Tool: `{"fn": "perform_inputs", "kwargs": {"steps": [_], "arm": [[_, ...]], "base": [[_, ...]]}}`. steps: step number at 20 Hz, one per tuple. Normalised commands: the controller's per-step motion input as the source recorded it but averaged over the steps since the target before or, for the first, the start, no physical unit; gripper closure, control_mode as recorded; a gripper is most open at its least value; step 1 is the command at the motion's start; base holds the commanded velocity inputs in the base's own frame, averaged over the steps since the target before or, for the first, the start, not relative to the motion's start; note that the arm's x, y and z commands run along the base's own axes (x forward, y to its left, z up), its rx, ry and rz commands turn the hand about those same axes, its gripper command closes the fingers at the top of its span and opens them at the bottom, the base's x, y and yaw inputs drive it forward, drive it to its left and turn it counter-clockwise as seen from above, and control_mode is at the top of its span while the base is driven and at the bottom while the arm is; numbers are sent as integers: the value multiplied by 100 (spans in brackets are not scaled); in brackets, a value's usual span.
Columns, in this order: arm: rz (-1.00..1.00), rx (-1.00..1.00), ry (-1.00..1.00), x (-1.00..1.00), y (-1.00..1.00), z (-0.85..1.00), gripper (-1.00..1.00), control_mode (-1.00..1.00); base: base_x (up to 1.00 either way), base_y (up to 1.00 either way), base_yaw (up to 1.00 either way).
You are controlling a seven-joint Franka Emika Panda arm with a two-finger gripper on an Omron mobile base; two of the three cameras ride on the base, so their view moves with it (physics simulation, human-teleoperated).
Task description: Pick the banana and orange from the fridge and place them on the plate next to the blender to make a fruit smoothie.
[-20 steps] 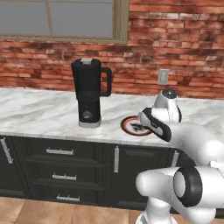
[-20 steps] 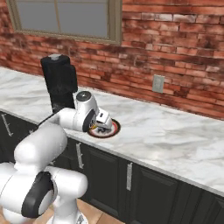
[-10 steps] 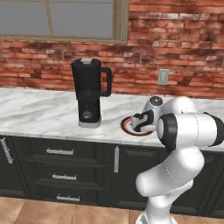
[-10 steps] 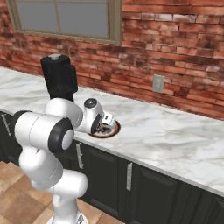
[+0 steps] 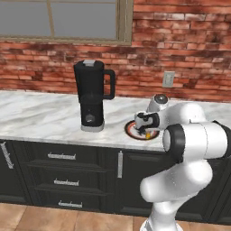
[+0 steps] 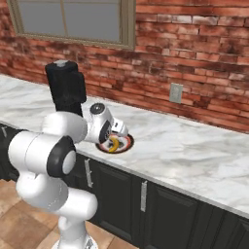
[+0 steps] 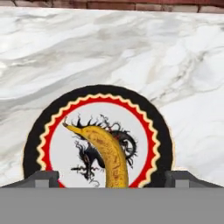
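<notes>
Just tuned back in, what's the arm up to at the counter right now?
The arm is bent over the plate on the marble counter, just right of the blender. Its gripper sits low above the plate with the finger tips spread wide, and the banana lies between them on the plate's white centre. The fingers look clear of it, so the banana seems delivered. The orange is not on the plate.

Banana [image 7: 109, 155] yellow, brown-speckled – plate [image 7: 151, 114] black rim, red ring.
</notes>
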Motion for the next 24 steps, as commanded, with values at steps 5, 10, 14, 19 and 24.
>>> {"fn": "perform_inputs", "kwargs": {"steps": [5,10,14,19,24], "arm": [[1,-8,0,-96,40,100,-100,-100],[4,-2,0,-100,42,100,-100,-100],[5,0,1,-99,5,100,-100,-100],[3,0,12,-92,0,68,-100,-100],[1,0,4,-95,0,9,-100,-100]], "base": [[0,0,0],[0,0,0],[0,0,0],[0,0,0],[0,0,0]]}}
